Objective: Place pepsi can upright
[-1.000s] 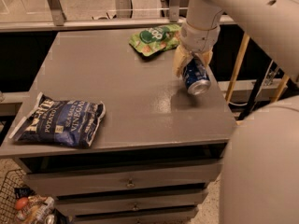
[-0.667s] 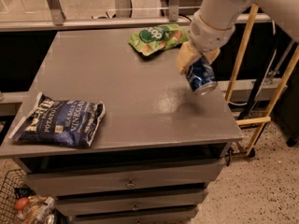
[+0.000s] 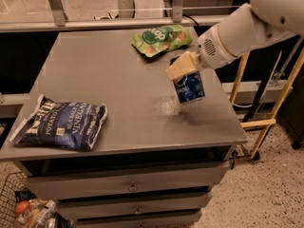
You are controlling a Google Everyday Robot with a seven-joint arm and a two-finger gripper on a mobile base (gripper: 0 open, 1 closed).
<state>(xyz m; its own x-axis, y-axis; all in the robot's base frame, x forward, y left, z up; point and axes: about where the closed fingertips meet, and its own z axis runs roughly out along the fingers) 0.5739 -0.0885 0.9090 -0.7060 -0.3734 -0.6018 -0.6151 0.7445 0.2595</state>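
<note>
The pepsi can (image 3: 190,87), small and blue, hangs nearly upright just above the right part of the grey table top (image 3: 114,80). My gripper (image 3: 183,69) comes in from the right on a white arm and is shut on the can's middle, its tan fingers (image 3: 176,68) across it. The can's bottom end is a little above the table surface, near the right edge.
A green chip bag (image 3: 161,38) lies at the back of the table, just behind the gripper. A dark blue chip bag (image 3: 61,125) lies at the front left. Drawers sit below the table top. A yellow frame (image 3: 266,99) stands to the right.
The arm has swung so it now reaches in from the right. The can has turned from tilted toward upright and moved slightly to the left.
</note>
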